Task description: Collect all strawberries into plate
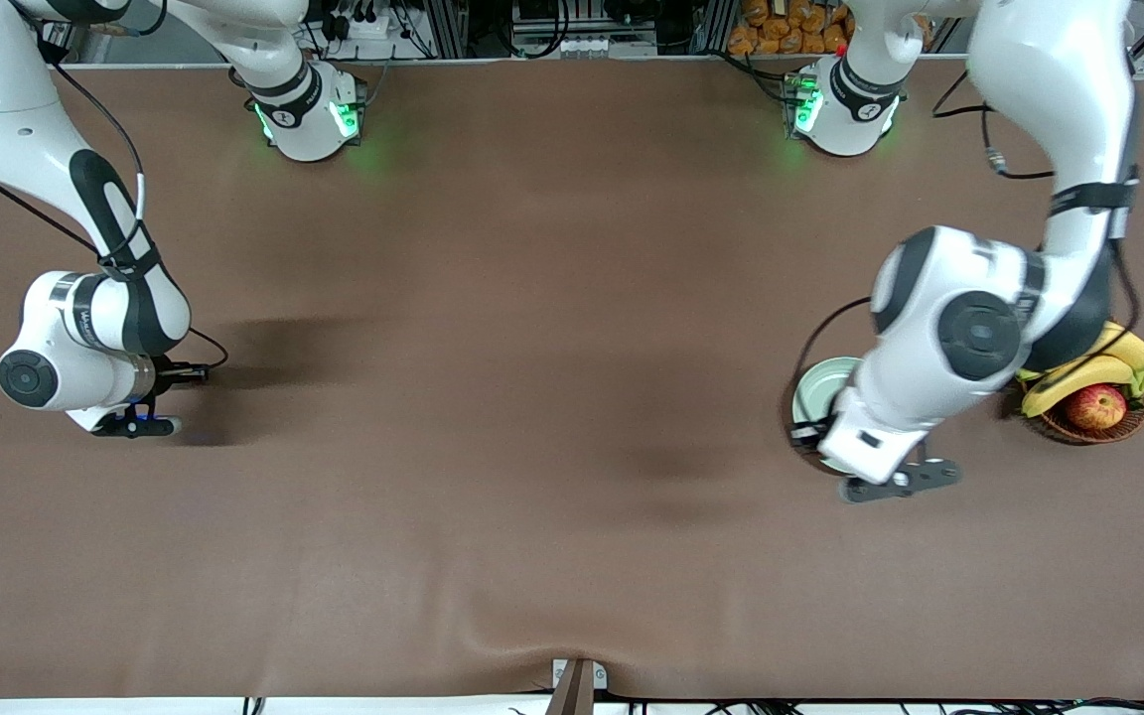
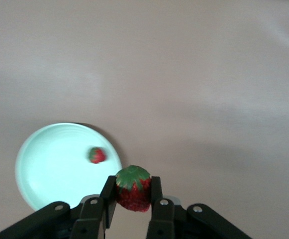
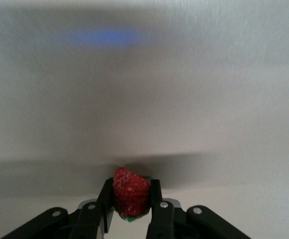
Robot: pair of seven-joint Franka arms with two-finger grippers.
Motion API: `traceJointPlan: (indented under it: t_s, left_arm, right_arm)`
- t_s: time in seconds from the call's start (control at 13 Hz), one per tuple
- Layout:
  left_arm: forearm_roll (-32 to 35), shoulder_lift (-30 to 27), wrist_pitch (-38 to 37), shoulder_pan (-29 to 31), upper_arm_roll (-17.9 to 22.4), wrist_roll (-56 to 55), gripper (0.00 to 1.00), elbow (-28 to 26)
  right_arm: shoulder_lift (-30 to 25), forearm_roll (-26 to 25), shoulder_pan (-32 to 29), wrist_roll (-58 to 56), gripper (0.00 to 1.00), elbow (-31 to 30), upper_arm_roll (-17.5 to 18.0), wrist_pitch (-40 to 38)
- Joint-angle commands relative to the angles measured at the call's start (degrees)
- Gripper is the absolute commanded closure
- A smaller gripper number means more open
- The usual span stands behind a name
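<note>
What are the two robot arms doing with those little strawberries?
They are gathering strawberries onto the pale green plate. One strawberry already lies on it. The left gripper is up near the plate, beside the fruit basket, pinching a second strawberry. The right gripper is at the right arm's end of the table, shut on a third strawberry, a long way from the plate.
</note>
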Motion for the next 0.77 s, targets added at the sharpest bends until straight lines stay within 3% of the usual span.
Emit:
traceJointPlan:
  t_s: [0.0, 0.15, 0.31, 0.69]
  left_arm:
    - [-0.92, -1.78, -2.97, 3.84, -0.60, 7.30, 1.00, -1.13]
    - [-1.01, -2.13, -3.50, 6.13, -0.51, 11.89, 1.00, -1.48]
    - [-0.92, -1.96, -4.29, 8.50, -0.51, 16.54, 1.00, -2.18]
    - [-0.39, -0.20, -0.10, 14.57, -0.51, 24.54, 1.00, -7.44]
  right_arm:
    - [-2.47, -0.88, 2.78, 0.61, 0.80, 3.38, 0.18, -0.85]
    - [-4.23, 1.73, 6.82, 2.61, 0.87, 5.76, 0.36, -0.94]
    - [-5.20, 8.23, 11.39, 5.61, 0.88, 6.91, 0.44, -1.03]
    - [-4.59, 31.77, 24.30, 8.24, 0.89, 10.07, 0.27, -0.07]
